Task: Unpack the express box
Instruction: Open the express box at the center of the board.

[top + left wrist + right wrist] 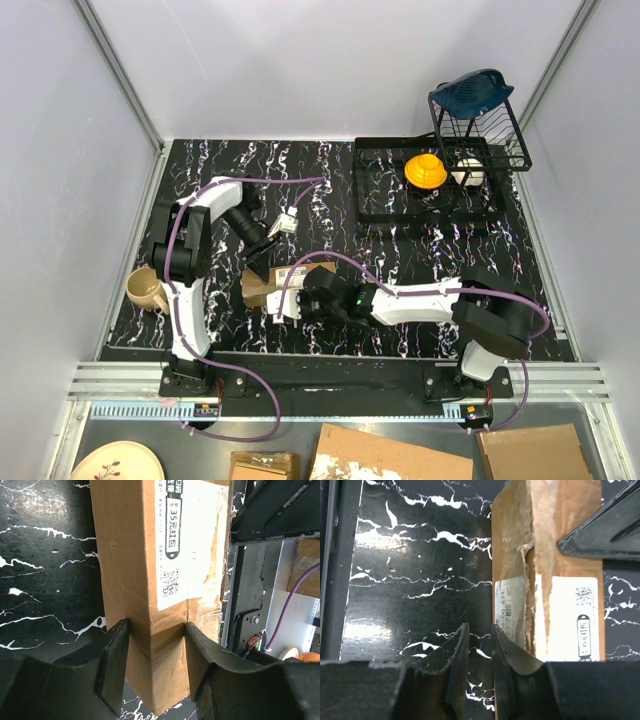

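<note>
The express box (272,282) is a small brown carton with a white label, lying on the black marbled table between the arms. My left gripper (262,250) is shut on one end of the express box (130,555), with both fingers pressed against the cardboard either side of a corner edge (156,655). In the right wrist view the box's (560,605) top is torn and ragged along its tape. My right gripper (479,635) stands just left of the box's side. It is open by a narrow gap, through which only table shows.
A tan mug (147,290) stands at the table's left edge. A black dish rack (430,185) at the back right holds a yellow item (425,170), with a blue item (470,90) on top. The small white object (285,222) behind the box is my left wrist camera. Cardboard pieces (390,455) lie below the table.
</note>
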Motion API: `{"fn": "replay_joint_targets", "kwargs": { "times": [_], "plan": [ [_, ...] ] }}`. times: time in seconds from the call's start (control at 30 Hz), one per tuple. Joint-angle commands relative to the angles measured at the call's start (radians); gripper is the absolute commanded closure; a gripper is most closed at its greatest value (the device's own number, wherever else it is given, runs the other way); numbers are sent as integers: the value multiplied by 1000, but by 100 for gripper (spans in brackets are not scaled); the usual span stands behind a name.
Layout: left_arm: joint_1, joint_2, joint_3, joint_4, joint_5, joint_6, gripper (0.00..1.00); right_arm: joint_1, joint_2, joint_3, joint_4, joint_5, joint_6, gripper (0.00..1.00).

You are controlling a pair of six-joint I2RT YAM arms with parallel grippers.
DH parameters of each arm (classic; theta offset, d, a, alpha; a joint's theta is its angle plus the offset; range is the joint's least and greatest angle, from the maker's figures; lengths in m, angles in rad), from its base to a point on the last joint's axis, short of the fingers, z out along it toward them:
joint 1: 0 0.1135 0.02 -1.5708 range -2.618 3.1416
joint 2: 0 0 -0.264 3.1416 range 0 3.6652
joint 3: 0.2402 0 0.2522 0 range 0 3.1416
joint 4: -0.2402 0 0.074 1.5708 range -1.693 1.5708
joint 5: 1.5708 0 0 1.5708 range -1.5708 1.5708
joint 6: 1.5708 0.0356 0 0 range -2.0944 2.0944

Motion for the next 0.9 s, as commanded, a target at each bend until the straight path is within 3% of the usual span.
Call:
{"fn": "replay_joint_targets", "kwargs": {
  "times": [0.0, 0.3, 0.6, 0.87],
  "plan": [
    [-5, 57, -18, 23, -147, 56, 57, 8, -24, -11, -23, 0, 21, 69],
    [-5, 59, -21, 23, -142, 56, 57, 8, -27, 12, 2, 49, -49, 68],
    [-5, 62, -18, 21, -144, 58, 57, 8, -53, 33, 51, 75, -80, 59],
    [-5, 59, -18, 21, -139, 59, 57, 8, -36, 64, 67, 75, -120, 59]
  ]
}}
